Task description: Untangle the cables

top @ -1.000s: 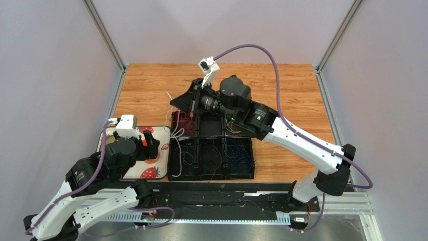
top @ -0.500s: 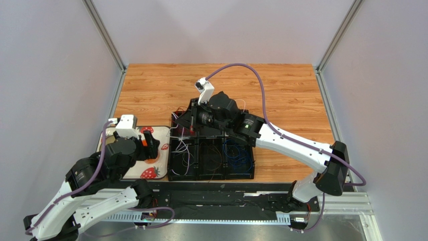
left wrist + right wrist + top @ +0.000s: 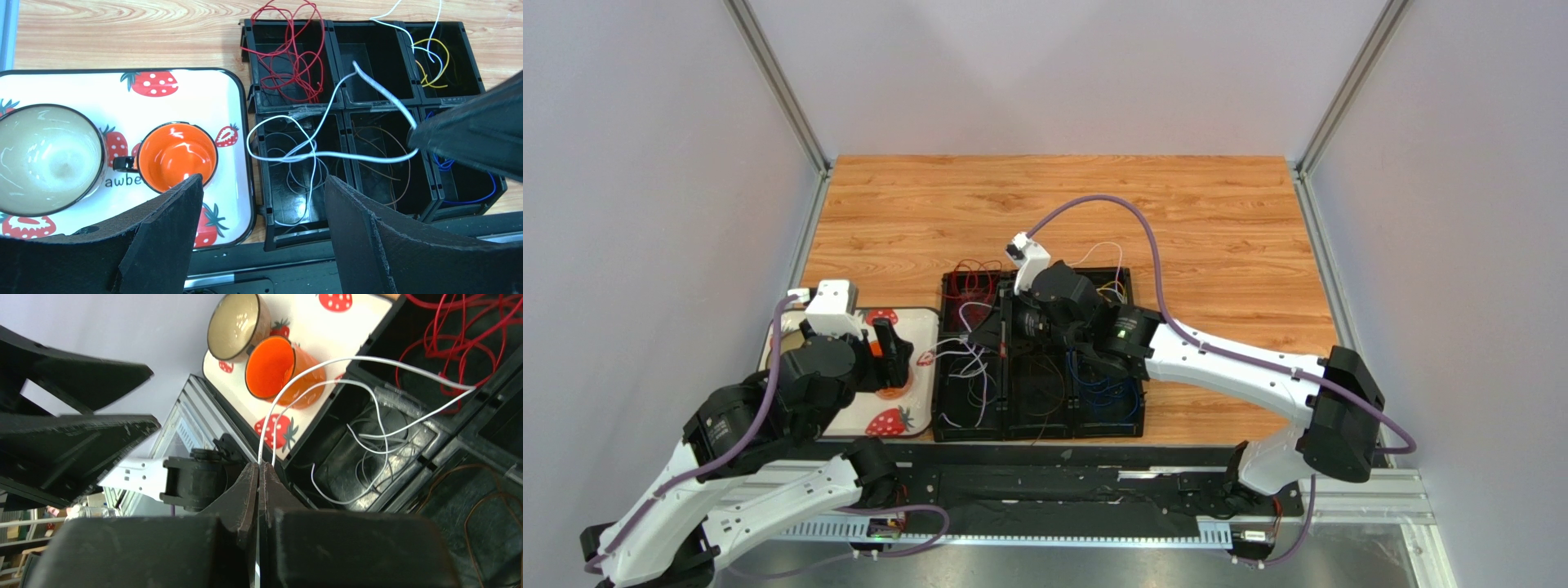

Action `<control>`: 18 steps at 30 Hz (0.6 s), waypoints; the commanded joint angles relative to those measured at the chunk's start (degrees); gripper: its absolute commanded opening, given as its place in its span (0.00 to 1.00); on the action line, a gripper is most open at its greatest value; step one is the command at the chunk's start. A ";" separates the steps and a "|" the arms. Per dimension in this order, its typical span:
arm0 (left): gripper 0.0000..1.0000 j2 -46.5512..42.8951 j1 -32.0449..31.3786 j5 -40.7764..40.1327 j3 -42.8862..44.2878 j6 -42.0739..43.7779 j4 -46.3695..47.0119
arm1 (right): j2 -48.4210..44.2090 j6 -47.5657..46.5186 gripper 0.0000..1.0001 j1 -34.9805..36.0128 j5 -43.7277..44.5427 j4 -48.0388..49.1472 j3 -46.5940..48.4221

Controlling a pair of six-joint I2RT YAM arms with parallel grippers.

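Observation:
A black six-compartment box (image 3: 1038, 429) holds the cables: red (image 3: 288, 55) at back left, yellow (image 3: 433, 61) at back right, thin white (image 3: 307, 177) at front left, brown (image 3: 380, 165) at front middle, blue (image 3: 457, 177) at front right. My right gripper (image 3: 995, 337) hangs over the box's left-middle, shut on a white cable (image 3: 368, 357) that loops from its tips (image 3: 259, 468) over the front-left compartment. This cable also shows in the left wrist view (image 3: 344, 155). My left gripper (image 3: 264, 184) is open and empty above the strawberry tray's near edge.
A white strawberry-print tray (image 3: 184, 86) left of the box carries an orange cup (image 3: 177, 153) and a beige bowl (image 3: 46, 156). Bare wooden table (image 3: 1210, 208) lies behind and right of the box. A black rail (image 3: 1075, 484) runs along the near edge.
My right arm came almost straight down over the box's left-middle compartments, bringing the white cable with it. The left arm has not moved.

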 commanded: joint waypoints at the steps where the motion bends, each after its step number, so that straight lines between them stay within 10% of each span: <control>1: 0.80 0.05 0.32 -0.66 -0.33 -0.67 -0.40 | -3.07 1.34 0.00 1.86 -0.01 3.07 -2.56; 18: 0.80 1.55 0.41 -0.93 -0.15 -0.67 -0.58 | -10.04 -11.50 0.00 3.00 0.79 -11.97 -7.22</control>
